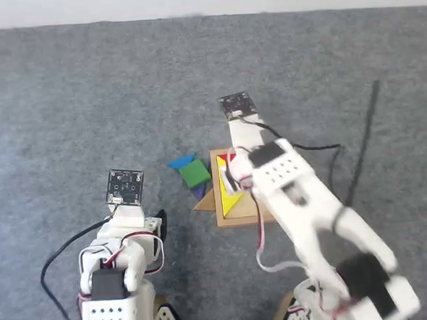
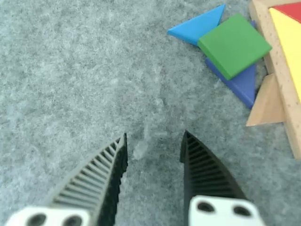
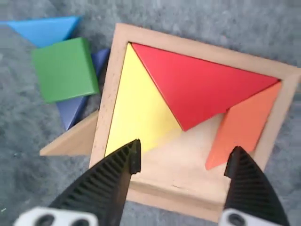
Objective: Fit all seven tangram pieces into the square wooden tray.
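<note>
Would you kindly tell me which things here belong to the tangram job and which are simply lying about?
Belong: wooden tray; red triangle, yellow triangle and orange piece inside it; green square, light blue triangle, dark blue piece, plain wooden triangle beside it.
Lying about: nothing.

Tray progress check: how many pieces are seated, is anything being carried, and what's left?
Done: red triangle, yellow triangle and orange piece lie in the wooden tray. In hand: nothing; the right pincer hangs open over the tray, the left pincer open over the carpet. Remaining: green square, light blue triangle, dark blue triangle and plain wooden triangle, clustered beside the tray.
</note>
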{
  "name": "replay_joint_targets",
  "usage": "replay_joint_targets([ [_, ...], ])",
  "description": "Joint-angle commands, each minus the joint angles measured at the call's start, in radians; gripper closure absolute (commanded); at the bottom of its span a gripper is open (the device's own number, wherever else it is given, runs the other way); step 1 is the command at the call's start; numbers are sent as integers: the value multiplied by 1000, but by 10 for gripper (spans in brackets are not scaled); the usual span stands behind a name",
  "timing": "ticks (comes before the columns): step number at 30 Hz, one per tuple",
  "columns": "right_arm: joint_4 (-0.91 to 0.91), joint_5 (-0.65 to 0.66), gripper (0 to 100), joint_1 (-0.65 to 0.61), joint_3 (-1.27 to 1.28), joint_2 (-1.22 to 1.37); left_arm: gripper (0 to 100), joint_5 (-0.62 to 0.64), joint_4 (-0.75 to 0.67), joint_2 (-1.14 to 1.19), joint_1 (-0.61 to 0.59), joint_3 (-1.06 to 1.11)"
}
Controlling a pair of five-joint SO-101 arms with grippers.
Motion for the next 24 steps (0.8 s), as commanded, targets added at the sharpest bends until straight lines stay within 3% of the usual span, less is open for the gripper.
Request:
replay_joint_targets([
  [1, -13, 8, 714, 71, 87, -222, 818, 9, 2, -11, -3, -12],
  [4, -13, 8, 732, 220, 195, -352, 818, 9, 2, -11, -3, -12],
  [7, 4, 15, 857, 420, 253, -455, 818, 9, 2, -11, -3, -12],
  [10, 10, 158, 940, 607, 324, -549, 818, 9, 2, -11, -3, -12],
  [19, 8, 382, 943, 1010, 597, -768, 818, 9, 2, -11, -3, -12],
  [24, -1, 460, 942, 1170, 692, -866, 818, 9, 2, -11, -3, -12],
])
